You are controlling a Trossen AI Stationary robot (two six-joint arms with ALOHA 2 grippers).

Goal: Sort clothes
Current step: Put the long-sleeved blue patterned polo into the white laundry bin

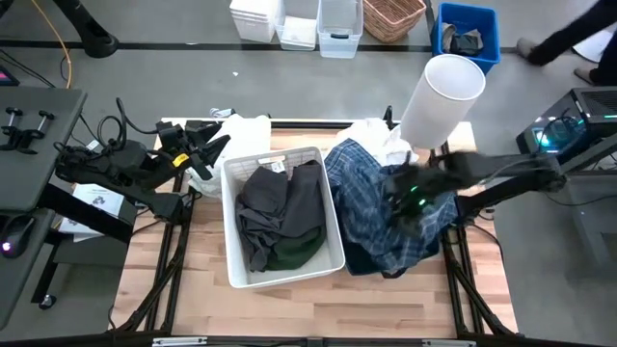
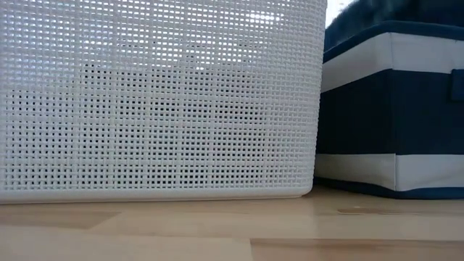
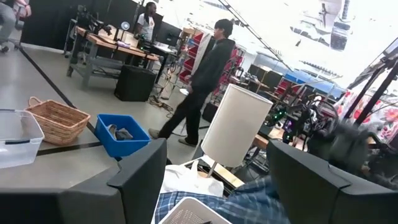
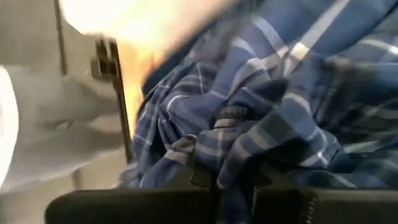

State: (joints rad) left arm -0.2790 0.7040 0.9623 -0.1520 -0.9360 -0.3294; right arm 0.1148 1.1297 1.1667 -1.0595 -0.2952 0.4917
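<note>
**Right arm on the plaid shirt, over the navy bin**

Right end effector sits low on the crumpled blue-and-white plaid fabric shirt, which is heaped over the navy blue fabric bin with a white band. In the right wrist view the plaid cloth is bunched right at the dark fingers and seems to run between them; looks nearly closed with a fold pinched, but the grip isn't fully confirmed.

Left end effector is held still high above the white cloth just left of the white bin, fingers spread apart and holding nothing.

The white perforated plastic bin holds the dark grey soft garment with the dark green soft garment at its near end. White fabric garments lie behind the navy bin, beside the white cylindrical lamp shade.

My read on doing this step well:
- Grab a thick fold, not one layer.
- Lift straight up until the hem clears the bin wall.
- Keep clear of the shade.
- Watch for sleeves snagging the white bin rim.
</note>
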